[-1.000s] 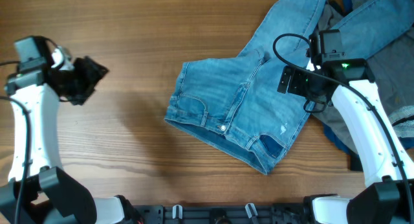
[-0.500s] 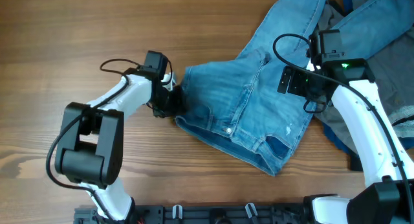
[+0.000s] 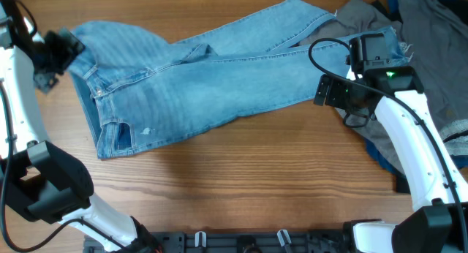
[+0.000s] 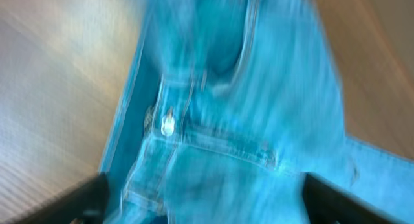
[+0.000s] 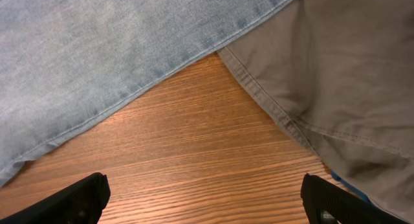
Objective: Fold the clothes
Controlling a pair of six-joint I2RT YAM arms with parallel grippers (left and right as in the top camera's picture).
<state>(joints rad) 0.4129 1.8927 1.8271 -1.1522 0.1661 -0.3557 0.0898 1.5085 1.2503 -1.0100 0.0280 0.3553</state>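
The light-blue jeans lie stretched across the table, waistband at the left and legs running to the upper right. My left gripper is at the waistband's left end. In the blurred left wrist view its fingers stand wide apart with denim between them. My right gripper is open and empty over bare wood, just below the jeans' leg edge. The grey garment lies at the right, also in the right wrist view. A dark-blue garment peeks out under it.
The wooden table shows bare wood below the jeans. The pile of grey and dark-blue clothes fills the right edge, partly under my right arm. A black rail runs along the front edge.
The jeans were bunched in the middle and now lie pulled out long toward the left. My left gripper went from the waistband at the centre to the far upper left. The right arm has not moved.
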